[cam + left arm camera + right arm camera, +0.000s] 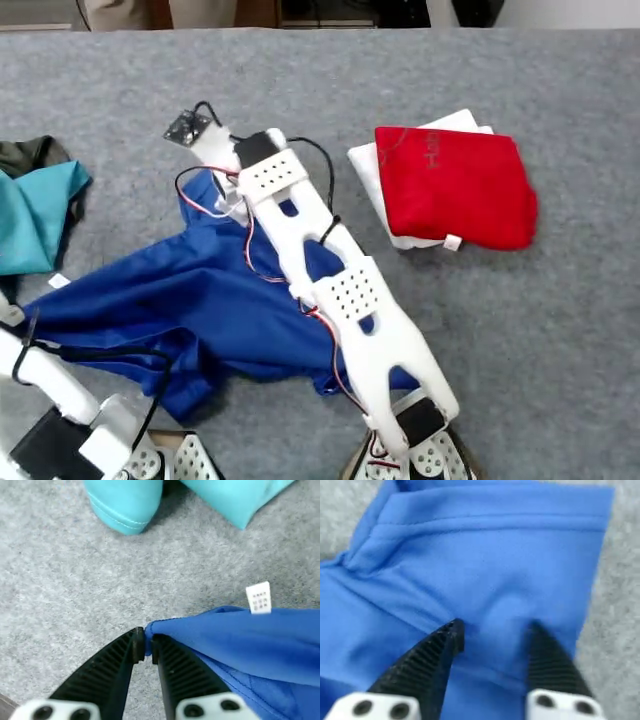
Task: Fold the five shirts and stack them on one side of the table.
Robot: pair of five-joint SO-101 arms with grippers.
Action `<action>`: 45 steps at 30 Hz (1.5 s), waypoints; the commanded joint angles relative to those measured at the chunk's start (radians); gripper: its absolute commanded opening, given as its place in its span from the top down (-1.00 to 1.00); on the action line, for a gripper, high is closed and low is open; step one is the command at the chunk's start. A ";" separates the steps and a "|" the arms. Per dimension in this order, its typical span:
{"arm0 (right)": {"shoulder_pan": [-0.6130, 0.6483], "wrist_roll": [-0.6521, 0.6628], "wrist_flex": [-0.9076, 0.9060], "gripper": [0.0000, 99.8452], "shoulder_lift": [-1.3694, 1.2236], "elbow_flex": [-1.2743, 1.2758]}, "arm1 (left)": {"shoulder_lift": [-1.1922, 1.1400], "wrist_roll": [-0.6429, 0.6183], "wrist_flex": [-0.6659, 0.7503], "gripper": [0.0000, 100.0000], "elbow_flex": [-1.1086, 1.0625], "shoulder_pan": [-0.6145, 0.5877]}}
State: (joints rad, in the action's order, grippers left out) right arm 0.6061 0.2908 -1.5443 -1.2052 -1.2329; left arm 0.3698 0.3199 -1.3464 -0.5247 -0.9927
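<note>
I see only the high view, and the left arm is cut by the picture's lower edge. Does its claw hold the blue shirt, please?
Observer: Yes. The left claw is shut on one pointed corner of the blue shirt, pinched right at its tips.
Operator: Thank you. And the right claw, under its wrist? I cannot see whether it is open.
Observer: The right claw is open, its fingers set wide apart over a flat part of the blue cloth, with nothing pinched between them.

A grey, felt-covered table (560, 350) runs back to dim furniture (330, 12).
</note>
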 commanded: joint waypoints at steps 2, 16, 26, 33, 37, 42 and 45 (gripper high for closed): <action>-0.051 -0.012 -0.157 0.92 -0.047 -0.145 | 0.042 0.049 -0.038 0.96 0.029 -0.020; -0.096 0.098 -0.239 1.00 0.150 0.297 | 0.035 0.364 -0.416 0.96 0.437 -0.140; -0.090 0.212 -0.187 0.38 0.394 0.590 | 0.033 0.433 -0.414 0.96 0.545 -0.221; -0.090 0.221 -0.180 0.16 0.466 0.524 | 0.031 0.382 -0.413 0.96 0.572 -0.152; -0.090 0.221 -0.212 0.16 0.484 0.421 | 0.031 0.341 -0.411 0.96 0.514 -0.080; -0.110 0.219 -0.160 0.16 0.479 0.306 | 0.033 0.333 -0.411 0.96 0.450 -0.040; -0.113 0.219 -0.057 0.17 0.437 0.283 | 0.033 0.333 -0.411 0.96 0.423 -0.032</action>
State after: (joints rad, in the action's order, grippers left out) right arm 0.5125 0.5056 -1.6840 -0.7925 -0.8922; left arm 0.3790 0.6651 -1.7484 -0.0936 -1.0418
